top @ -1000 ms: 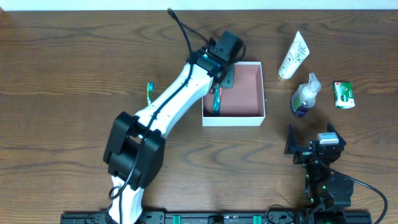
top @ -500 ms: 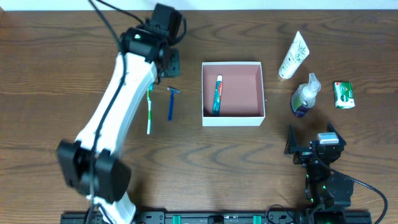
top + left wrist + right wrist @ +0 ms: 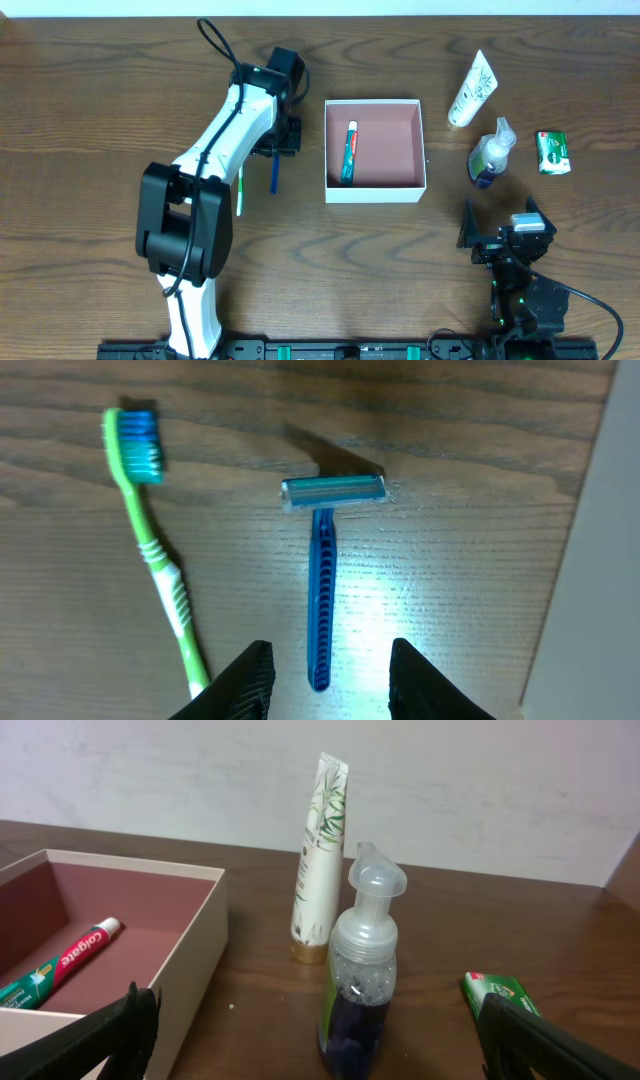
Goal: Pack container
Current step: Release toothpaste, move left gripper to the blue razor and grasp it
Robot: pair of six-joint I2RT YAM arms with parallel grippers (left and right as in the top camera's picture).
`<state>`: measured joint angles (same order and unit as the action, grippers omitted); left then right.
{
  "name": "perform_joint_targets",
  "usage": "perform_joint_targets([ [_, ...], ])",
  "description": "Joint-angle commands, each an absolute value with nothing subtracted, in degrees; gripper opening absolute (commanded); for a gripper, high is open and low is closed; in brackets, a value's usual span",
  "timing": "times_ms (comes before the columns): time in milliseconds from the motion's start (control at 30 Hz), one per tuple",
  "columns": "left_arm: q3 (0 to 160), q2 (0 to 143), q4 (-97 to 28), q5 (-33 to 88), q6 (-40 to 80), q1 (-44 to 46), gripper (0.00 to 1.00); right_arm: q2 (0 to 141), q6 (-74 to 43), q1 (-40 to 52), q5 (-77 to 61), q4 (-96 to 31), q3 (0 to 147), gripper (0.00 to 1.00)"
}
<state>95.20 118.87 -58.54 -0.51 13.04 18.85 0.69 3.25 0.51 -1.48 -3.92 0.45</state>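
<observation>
Near worktop's middle: left tool part-open, empty, above razor handle. Descend square, pinch mid-handle, avoid toothbrush.

The left tool hangs over a blue razor just left of the container, which holds a toothpaste tube.

Dark wooden table before a white wall.

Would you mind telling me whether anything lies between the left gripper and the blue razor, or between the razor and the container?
Nothing visible does. The left gripper hangs open over the handle of the razor. The toothbrush lies apart on the far side, and only bare table separates the razor from the container.
</observation>
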Motion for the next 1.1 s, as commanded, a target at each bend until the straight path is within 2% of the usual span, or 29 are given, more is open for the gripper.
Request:
perform_joint_targets([
  [0, 94.7, 120.8, -58.3, 0.1, 11.4, 18.6, 0.39, 0.3, 3.9, 1.5, -1.1, -4.1, 0.3, 0.99],
  [1067, 86.7, 124.4, -51.9, 5.7, 7.4, 15.8, 0.39, 0.3, 3.9, 1.5, -1.1, -4.1, 0.3, 0.99],
])
